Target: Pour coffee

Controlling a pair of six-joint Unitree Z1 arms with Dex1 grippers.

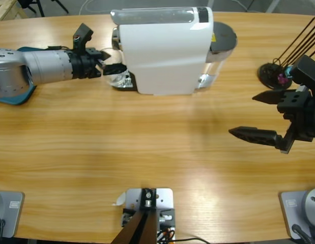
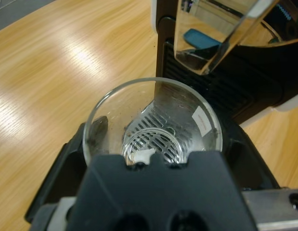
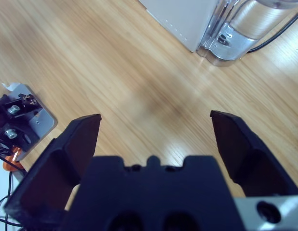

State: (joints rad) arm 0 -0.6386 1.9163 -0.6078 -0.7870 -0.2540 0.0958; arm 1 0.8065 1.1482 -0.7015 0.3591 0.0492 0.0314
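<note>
No coffee visible in the glass (image 2: 151,122) yet: sits dry between the left claw (image 1: 110,63), clamped on it, over the drip grate under the white machine (image 1: 165,51). Pouring all ahead, likely. Right claw (image 1: 263,116) spread wide, idle (well apart). Bare wooden table (image 1: 147,147) beneath.

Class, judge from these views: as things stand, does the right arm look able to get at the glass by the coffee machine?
Probably not directly: the white coffee machine stands between the open right gripper and the glass, which the left gripper already holds.
</note>
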